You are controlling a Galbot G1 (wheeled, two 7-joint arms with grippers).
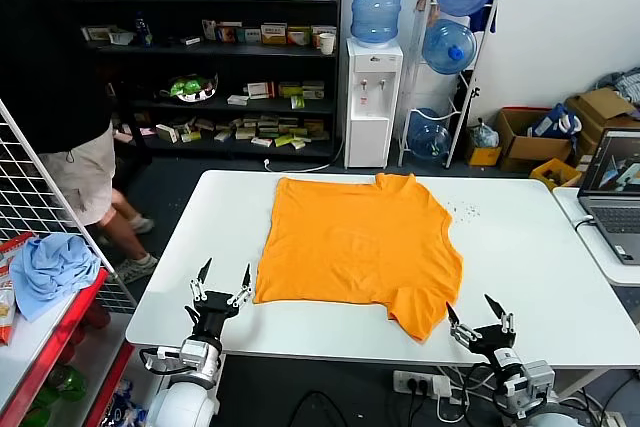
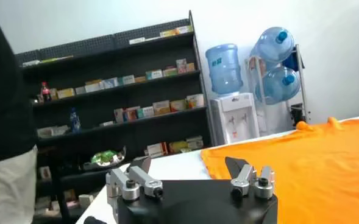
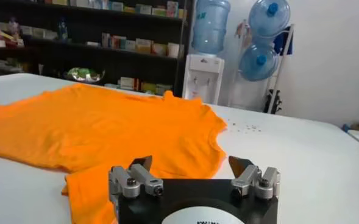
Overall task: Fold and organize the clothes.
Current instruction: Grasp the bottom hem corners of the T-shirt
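Observation:
The orange T-shirt (image 1: pixel 355 245) lies flat on the white table (image 1: pixel 530 267), plain side up, collar toward the right. One sleeve (image 1: pixel 425 305) is at the near right corner; the other side is folded in to a straight edge. My left gripper (image 1: pixel 223 282) is open and empty at the table's near edge, just left of the shirt's near left corner. My right gripper (image 1: pixel 476 314) is open and empty at the near edge, just right of the sleeve. The shirt also shows in the left wrist view (image 2: pixel 301 158) and the right wrist view (image 3: pixel 100 128).
A person (image 1: pixel 60 97) stands at the far left beside a wire rack with a light blue cloth (image 1: pixel 52 267). A laptop (image 1: pixel 615 187) sits on a side table at right. Shelves and a water dispenser (image 1: pixel 372 97) stand behind the table.

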